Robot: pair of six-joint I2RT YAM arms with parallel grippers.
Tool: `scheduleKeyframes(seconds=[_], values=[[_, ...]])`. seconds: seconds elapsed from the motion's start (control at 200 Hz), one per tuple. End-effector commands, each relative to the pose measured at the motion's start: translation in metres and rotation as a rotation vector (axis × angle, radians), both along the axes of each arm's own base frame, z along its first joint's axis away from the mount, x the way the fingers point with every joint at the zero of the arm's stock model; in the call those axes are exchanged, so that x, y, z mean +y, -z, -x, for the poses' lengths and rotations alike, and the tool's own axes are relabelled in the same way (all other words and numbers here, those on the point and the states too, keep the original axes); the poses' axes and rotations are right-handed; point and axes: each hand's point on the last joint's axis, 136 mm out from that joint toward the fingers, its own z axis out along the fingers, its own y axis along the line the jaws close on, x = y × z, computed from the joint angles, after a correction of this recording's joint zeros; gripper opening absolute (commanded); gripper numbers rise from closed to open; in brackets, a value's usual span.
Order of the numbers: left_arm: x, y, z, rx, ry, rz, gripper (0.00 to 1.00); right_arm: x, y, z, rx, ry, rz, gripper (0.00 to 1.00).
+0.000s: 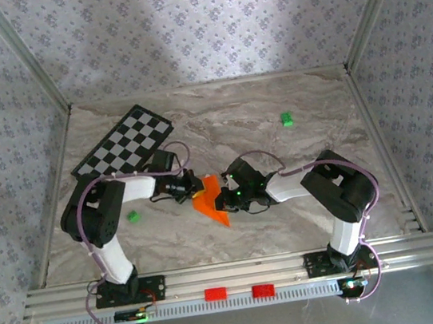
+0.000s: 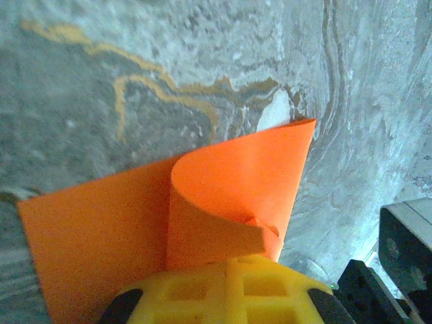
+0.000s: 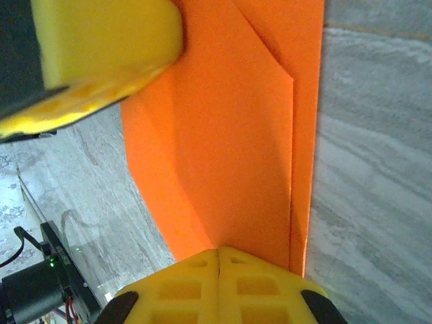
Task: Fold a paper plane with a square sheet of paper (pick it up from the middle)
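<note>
Top external | left gripper [image 1: 195, 187], right gripper [image 1: 223, 202] closed, pinching orange paper [image 1: 212, 209] between them

1 orange paper [image 1: 210, 201]. 2 green blocks: one [image 1: 133, 216] left of the paper, the other [image 1: 286, 120] beyond it to the right. 1 checkered board [image 1: 125, 142] beyond-left. 2 red blocks [image 1: 216, 294] nearer than the paper. 2 grippers: left gripper [image 1: 194, 188], right gripper [image 1: 222, 203].
</note>
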Motion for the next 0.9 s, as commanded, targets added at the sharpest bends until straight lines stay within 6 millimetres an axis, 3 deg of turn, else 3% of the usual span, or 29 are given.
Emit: scheduleKeyframes(seconds=[0.0,0.355,0.61,0.76,0.895], values=[[0.040,0.024,-0.032,-0.036,-0.108,-0.160,0.00,-0.072,0.075,0.063,0.235,-0.009,0.335,0.00],[0.058,0.020,-0.054,-0.034,-0.151,-0.225,0.00,-0.072,0.073,0.069,0.236,-0.041,0.319,0.00],[0.066,-0.022,-0.058,-0.111,-0.189,-0.240,0.00,-0.074,0.072,0.072,0.236,-0.041,0.305,0.00],[0.066,-0.045,-0.047,-0.146,-0.215,-0.203,0.00,-0.073,0.070,0.071,0.230,-0.037,0.293,0.00],[0.034,-0.057,-0.021,-0.184,-0.133,-0.133,0.00,-0.071,0.069,0.069,0.229,-0.033,0.279,0.00]])
